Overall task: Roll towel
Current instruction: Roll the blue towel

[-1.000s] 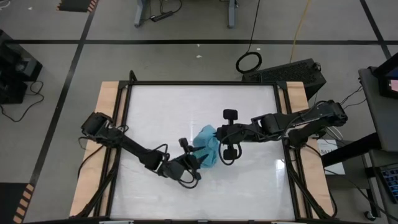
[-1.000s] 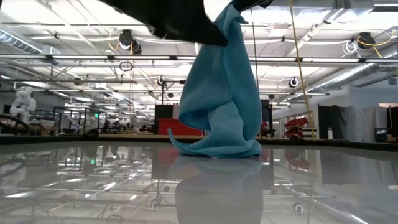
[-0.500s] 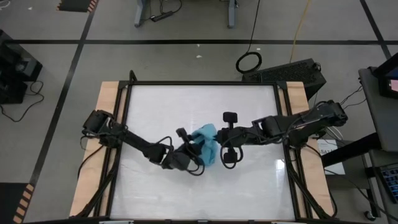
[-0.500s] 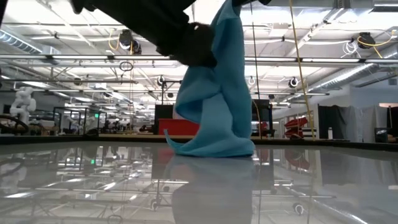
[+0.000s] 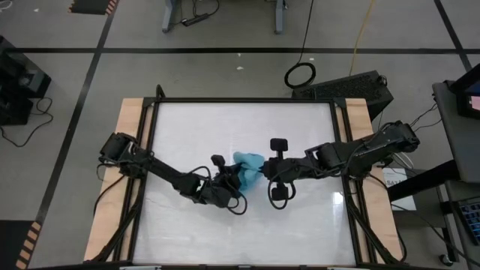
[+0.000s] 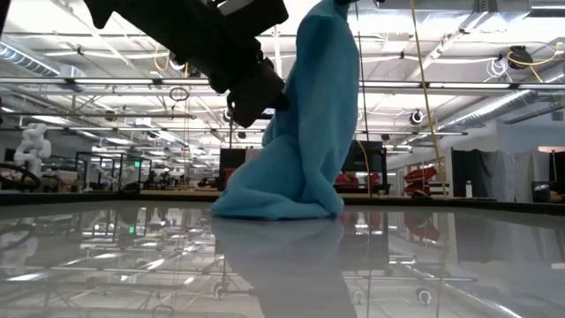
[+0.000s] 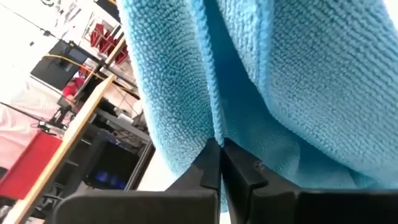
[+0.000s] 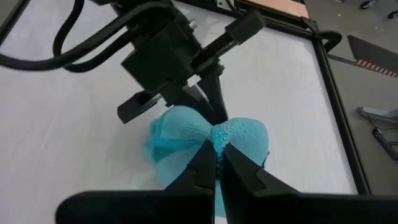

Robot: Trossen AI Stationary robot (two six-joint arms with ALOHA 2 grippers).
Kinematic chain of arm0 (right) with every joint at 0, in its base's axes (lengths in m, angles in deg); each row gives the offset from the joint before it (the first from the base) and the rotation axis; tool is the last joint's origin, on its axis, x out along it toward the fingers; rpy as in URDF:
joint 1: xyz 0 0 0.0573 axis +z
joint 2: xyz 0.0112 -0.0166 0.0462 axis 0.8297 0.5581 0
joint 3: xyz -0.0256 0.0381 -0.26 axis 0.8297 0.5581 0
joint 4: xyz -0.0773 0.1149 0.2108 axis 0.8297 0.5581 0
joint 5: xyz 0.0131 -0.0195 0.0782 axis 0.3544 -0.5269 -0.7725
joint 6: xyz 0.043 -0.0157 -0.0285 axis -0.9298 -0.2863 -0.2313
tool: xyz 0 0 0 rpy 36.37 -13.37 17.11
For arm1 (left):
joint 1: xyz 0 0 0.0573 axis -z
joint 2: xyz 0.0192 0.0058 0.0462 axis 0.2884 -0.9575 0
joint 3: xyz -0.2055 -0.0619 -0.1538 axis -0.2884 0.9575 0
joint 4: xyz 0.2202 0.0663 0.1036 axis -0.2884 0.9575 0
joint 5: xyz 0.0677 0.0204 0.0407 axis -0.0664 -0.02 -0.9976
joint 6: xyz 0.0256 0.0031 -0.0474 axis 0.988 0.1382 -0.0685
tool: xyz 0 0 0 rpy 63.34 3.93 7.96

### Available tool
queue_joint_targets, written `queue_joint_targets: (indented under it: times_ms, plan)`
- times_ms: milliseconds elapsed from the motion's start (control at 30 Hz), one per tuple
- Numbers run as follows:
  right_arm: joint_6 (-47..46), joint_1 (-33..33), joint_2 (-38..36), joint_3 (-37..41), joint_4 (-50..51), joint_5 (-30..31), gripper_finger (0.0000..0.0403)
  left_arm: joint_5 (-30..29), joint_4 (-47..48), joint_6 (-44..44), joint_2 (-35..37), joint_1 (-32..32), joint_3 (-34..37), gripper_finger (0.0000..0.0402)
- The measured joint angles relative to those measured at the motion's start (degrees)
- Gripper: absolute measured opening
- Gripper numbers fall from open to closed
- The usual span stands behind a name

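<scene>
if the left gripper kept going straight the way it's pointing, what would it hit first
The towel itself: the left gripper is shut on a fold of it. Beyond the cloth, the right gripper, pinching the towel's top, looks next in line, though depth is unclear.

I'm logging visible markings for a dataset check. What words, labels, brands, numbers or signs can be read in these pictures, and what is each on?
None can be read.
The towel is plain, with no label showing.
The table has no writing.
The arms and both grippers, left and right, show no legible marking.
The red shapes in the room behind, in the left wrist view, are too blurred to read.
</scene>
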Motion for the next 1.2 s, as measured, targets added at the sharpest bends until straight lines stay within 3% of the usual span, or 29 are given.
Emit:
queue_joint_targets:
  times_ms: [233, 500, 567, 667, 733, 833, 1033, 1200]
  plan:
    - [-3.48, 1.14, 0.0, 0.0, 6.1, -0.35, 0.0, -0.34, 4.29, 5.52, 3.29, 0.0, 0.04, 0.0003]
    - [-8.46, 2.44, 0.0, 0.0, 16.58, -1.45, 0.0, -0.33, 12.8, 13.21, 15.93, 1.39, 0.0, 0.0002]
    - [-9.2, 2.53, 0.0, -0.12, 18.24, -2.71, 0.0, 2.45, 13.44, 17.25, 19.17, 2.73, 0.0, 0.0002]
    - [-9.3, 2.53, 0.0, -0.2, 19.36, -8.16, 0.0, 14.45, 17.67, 21.43, 23.65, 4.85, -0.51, 0.0001]
    - [-8.92, 2.53, 0.0, -0.22, 19.17, -11.5, 0.0, 21.11, 22.04, 19.47, 24.79, 5.77, -2.41, 0.0001]
    - [-7.87, 2.57, 0.0, -0.22, 18.12, -13.01, 0.0007, 24.96, 30.19, 12.39, 24.31, 6.41, -5.36, 0.0001]
    - [-7.04, 2.73, 0.02, 0.13, 19.29, -12.55, 0.0102, 29.12, 41.74, 0.23, 19.78, 6.53, -6.34, 0.0001]
    - [-13.18, 2.97, 0.07, 2.47, 17.64, -13.86, 0.0193, 34.05, 46.17, -7.86, 16.37, 6.45, -6.34, 0.0001]
